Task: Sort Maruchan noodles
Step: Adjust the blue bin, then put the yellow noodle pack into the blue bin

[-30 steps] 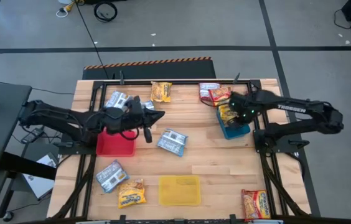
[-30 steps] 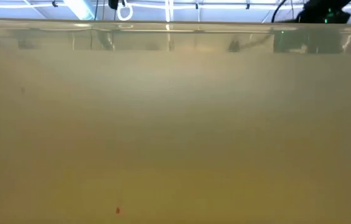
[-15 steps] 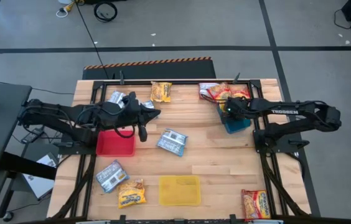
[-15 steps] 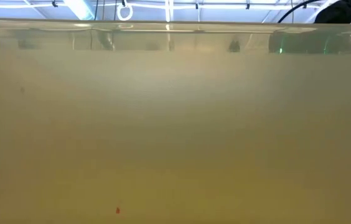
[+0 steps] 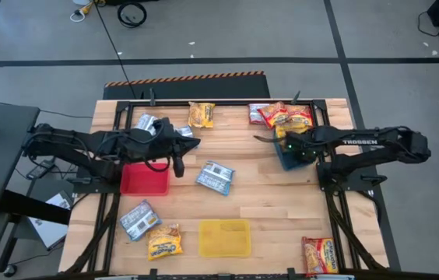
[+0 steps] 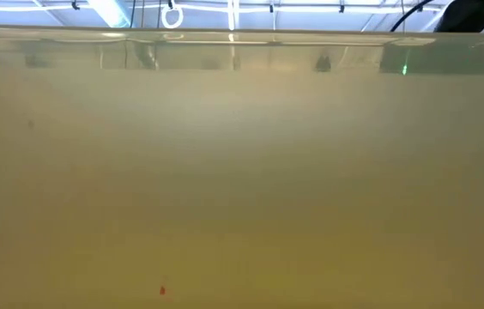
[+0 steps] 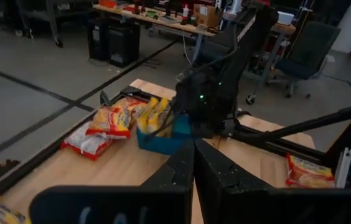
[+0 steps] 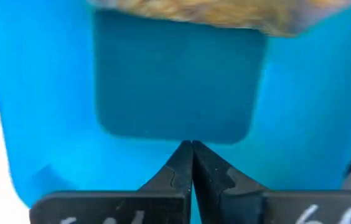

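The right gripper (image 8: pixel 191 144) is hovering over the blue square plastic tray (image 8: pixel 51 93), fingers pressed together, holding nothing. A yellow-orange crinkly noodle packet (image 8: pixel 225 14) is lying at the tray's edge, risking slipping out if nudged. The left gripper (image 7: pixel 194 146) is waiting, also closed.

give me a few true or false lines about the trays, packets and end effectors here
1. The right end effector is shut over the blue tray. True.
2. The red tray holds three packets. False: nothing shows in it.
3. The yellow tray sits at the near edge, with nothing showing in it. True.
4. The left end effector is open and holds a packet. False: it is shut and holds nothing.
5. A blue-and-white packet lies on the bare table between the red and blue trays. True.
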Robot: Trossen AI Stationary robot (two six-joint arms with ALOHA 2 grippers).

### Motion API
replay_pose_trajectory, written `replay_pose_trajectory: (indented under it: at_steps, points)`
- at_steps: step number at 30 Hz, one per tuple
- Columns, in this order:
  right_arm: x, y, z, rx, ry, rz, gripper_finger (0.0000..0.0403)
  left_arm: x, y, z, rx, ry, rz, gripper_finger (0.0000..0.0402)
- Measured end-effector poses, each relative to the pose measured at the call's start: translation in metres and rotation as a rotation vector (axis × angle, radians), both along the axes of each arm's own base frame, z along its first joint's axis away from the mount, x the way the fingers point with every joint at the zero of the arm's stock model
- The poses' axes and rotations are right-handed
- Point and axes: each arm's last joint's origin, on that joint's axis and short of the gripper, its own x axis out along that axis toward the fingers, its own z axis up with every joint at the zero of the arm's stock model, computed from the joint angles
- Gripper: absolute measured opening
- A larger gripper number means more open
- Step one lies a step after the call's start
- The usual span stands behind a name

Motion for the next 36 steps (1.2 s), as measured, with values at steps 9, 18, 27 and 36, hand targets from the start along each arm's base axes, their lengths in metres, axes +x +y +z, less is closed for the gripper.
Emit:
replay_pose_trajectory:
  at_steps: [9,18,27,36]
  points:
    - [0.01,0.03,0.016,0.094,-0.074,0.107,0.0012,-0.009,-0.032,-0.012,-0.228,0.062,-0.074,0.0013]
    - [0.026,0.041,0.097,-0.369,-0.268,0.46,0.0009,-0.018,-0.098,-0.044,-0.83,0.282,-0.178,0.0013]
    - [0.067,0.085,0.156,-0.576,-0.595,0.807,0.0009,-0.036,-0.174,-0.069,-1.119,0.481,-0.272,0.0009]
    - [0.119,0.17,0.157,-0.565,-0.624,1.113,0.0009,-0.059,-0.211,-0.116,-0.904,0.739,-0.215,0.0013]
